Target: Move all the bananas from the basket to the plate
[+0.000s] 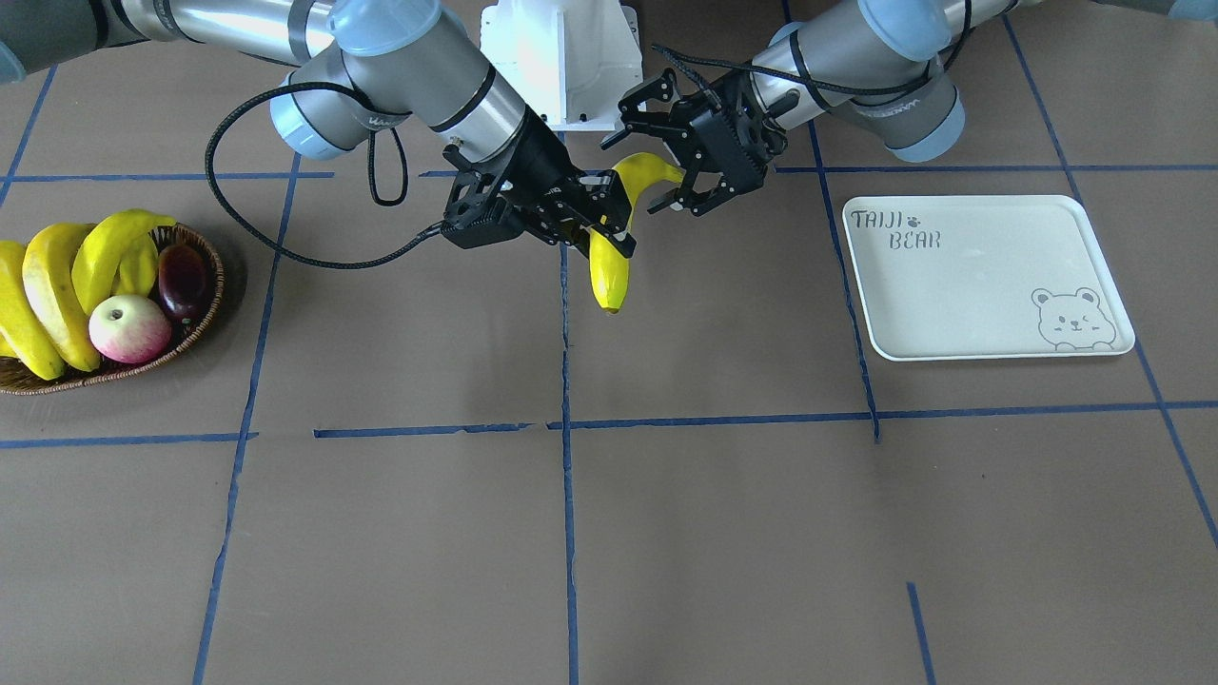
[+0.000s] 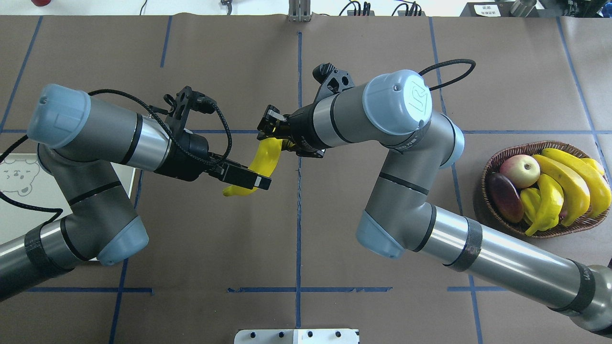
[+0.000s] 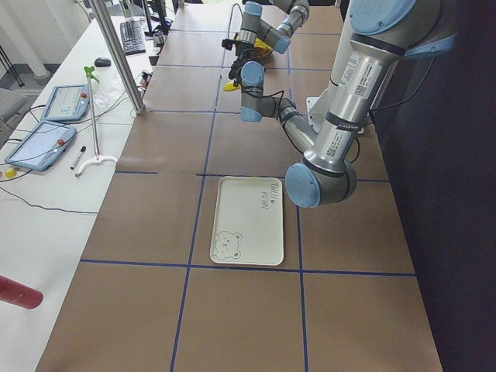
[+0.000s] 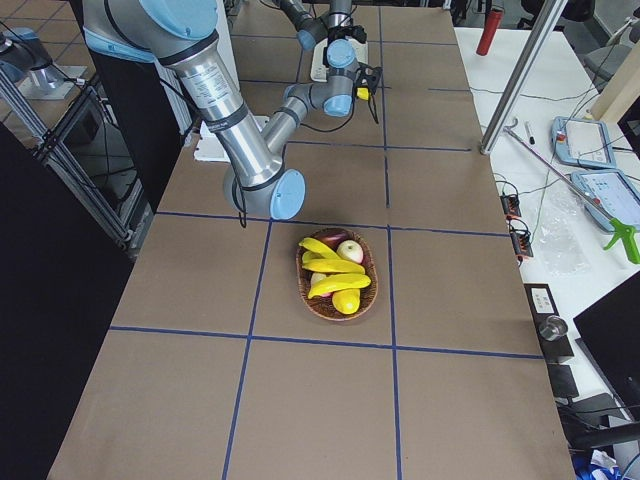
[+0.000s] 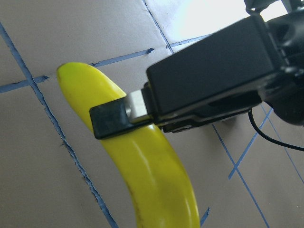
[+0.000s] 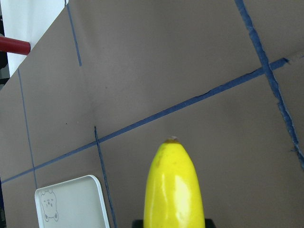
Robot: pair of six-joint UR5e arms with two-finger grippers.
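One banana (image 1: 609, 276) hangs in the air over the table's middle, near the robot's base. My right gripper (image 1: 604, 224) is shut on it around its middle; in the right wrist view the banana (image 6: 175, 185) juts out from the fingers. My left gripper (image 1: 647, 176) stands open, with its fingers on either side of the banana's upper end (image 2: 236, 190). Several more bananas (image 1: 57, 285) lie in the wicker basket (image 1: 214, 285) on my right side. The cream plate (image 1: 990, 276) with the bear drawing lies on my left side with nothing on it.
A red-yellow apple (image 1: 128, 328), a dark purple fruit (image 1: 183, 281) and a small yellow fruit (image 2: 530, 198) share the basket. The white robot base (image 1: 561, 57) stands behind the grippers. Blue tape lines cross the brown table top. A side bench holds tablets (image 3: 58, 105).
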